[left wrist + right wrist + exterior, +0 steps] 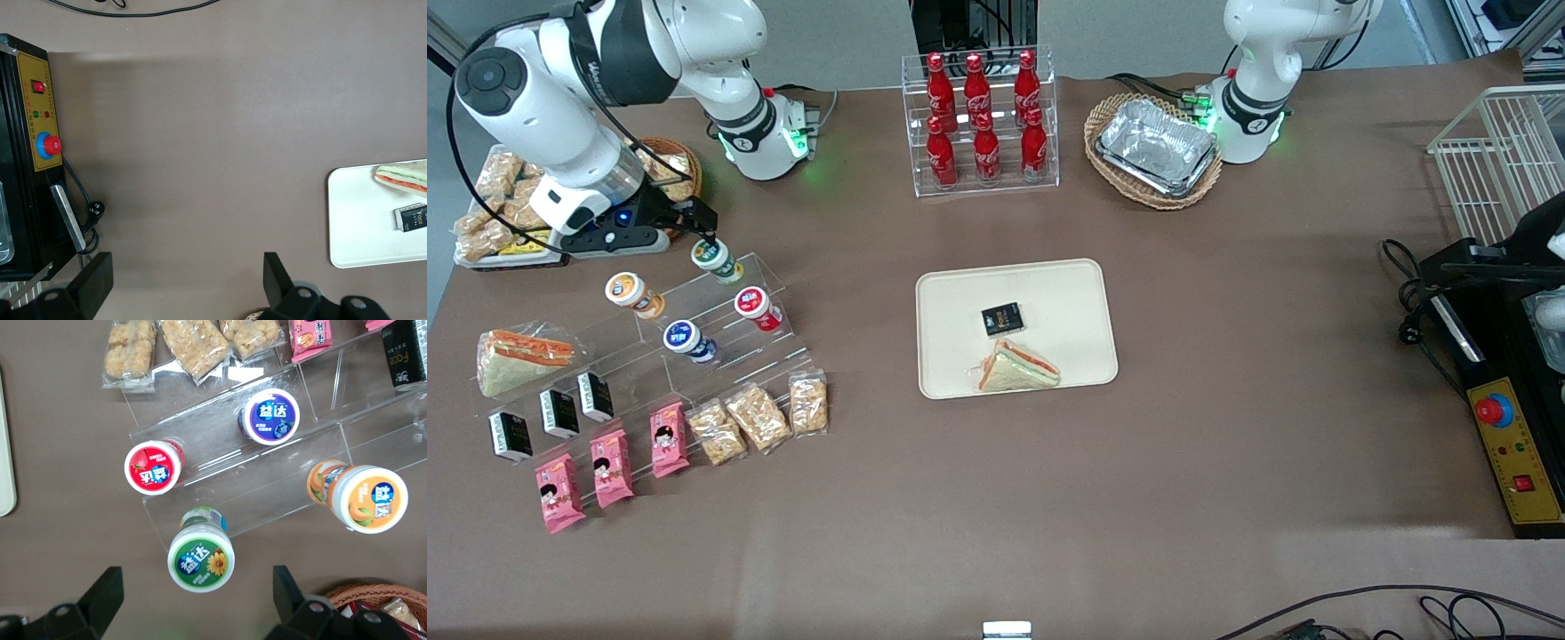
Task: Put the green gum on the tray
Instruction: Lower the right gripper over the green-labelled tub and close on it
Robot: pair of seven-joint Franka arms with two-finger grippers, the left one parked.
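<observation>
A: Where is your tool right now?

B: Your tool [704,233] hangs above the green gum [716,260], at the working arm's end of the bench [1227,444]. Its two fingers [100,593] stand wide apart, well above the canister's lid. Nothing is gripped.

A: And the green gum itself?

B: It stands upright on the top step of the clear stepped stand [720,311], lid up. On the same stand you have the orange-lidded canister [633,294] beside it, and the red-lidded canister [758,308] and blue-lidded canister [688,341] on a lower step, nearer the front camera.

A: What about the tray?

B: Your tray [951,302] lies flat at mid-bench, well apart from the stand. It already carries a small black packet [1002,318] and a wrapped sandwich [1016,368], the sandwich nearer the front camera. The green gum is not on it.
</observation>
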